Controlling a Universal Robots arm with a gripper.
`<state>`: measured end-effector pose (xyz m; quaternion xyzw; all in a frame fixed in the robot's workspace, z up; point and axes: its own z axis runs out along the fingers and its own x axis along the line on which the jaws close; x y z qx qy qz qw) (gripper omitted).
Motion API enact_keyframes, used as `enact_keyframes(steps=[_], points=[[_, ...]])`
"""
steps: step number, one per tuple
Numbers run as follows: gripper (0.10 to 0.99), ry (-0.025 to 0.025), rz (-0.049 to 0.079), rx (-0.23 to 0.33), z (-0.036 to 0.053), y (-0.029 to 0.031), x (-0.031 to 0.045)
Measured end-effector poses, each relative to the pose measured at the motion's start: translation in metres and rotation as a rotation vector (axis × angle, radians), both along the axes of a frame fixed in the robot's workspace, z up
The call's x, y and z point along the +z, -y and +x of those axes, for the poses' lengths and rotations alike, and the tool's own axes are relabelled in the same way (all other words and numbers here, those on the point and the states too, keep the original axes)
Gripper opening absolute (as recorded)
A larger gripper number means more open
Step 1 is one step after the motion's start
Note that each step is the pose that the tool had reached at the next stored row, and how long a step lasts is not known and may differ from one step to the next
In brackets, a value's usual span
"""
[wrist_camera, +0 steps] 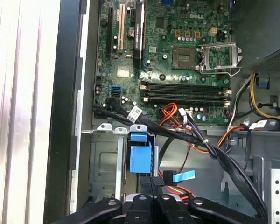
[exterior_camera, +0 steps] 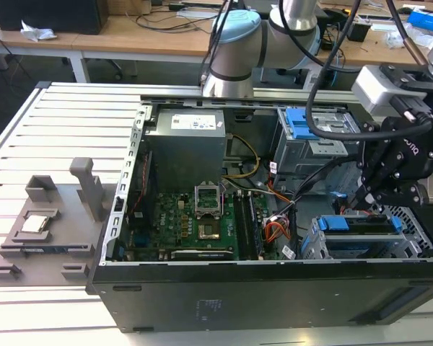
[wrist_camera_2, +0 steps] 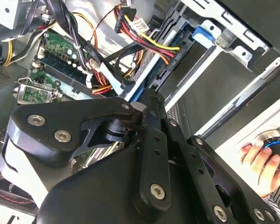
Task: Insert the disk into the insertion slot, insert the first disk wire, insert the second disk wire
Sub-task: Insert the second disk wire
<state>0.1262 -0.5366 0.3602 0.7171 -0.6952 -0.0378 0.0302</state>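
Note:
The disk (exterior_camera: 357, 225), in its blue carrier, lies inside the insertion slot (exterior_camera: 418, 225), the low perforated grey cage at the open case's corner on the exterior view's right. My gripper (exterior_camera: 362, 200) hangs just over the disk's inner end, fingers shut together. In the first wrist view the gripper (wrist_camera: 151, 179) points down beside the carrier's blue tab (wrist_camera: 140, 156), and a black wire connector with a light blue tab (wrist_camera: 177, 177) sits right next to the fingertips, above red and yellow wires (wrist_camera: 177, 190). In the second wrist view the gripper (wrist_camera_2: 151, 95) reaches toward the same wires (wrist_camera_2: 154, 46).
A taller grey box with a blue latch (exterior_camera: 303, 126) stands behind the cage. The motherboard (exterior_camera: 202, 220) and power supply (exterior_camera: 184, 148) fill the case. Black cable bundles (wrist_camera: 214, 149) cross near the gripper. A grey fixture (exterior_camera: 50, 231) lies on the table. A person's hand (wrist_camera_2: 261, 163) rests outside the case.

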Motion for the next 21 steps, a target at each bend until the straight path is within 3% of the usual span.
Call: enact_keyframes(steps=[5, 10, 19, 21], points=[[0.106, 0.0, 0.0, 0.0, -0.0045, -0.0024, 0.0], [0.106, 0.0001, 0.0, 0.0, -0.0151, -0.0027, 0.0], [0.106, 0.0, 0.0, 0.0, -0.0161, -0.0027, 0.0], [0.169, 0.0001, 0.0, 0.0, -0.0161, -0.0027, 0.0]])
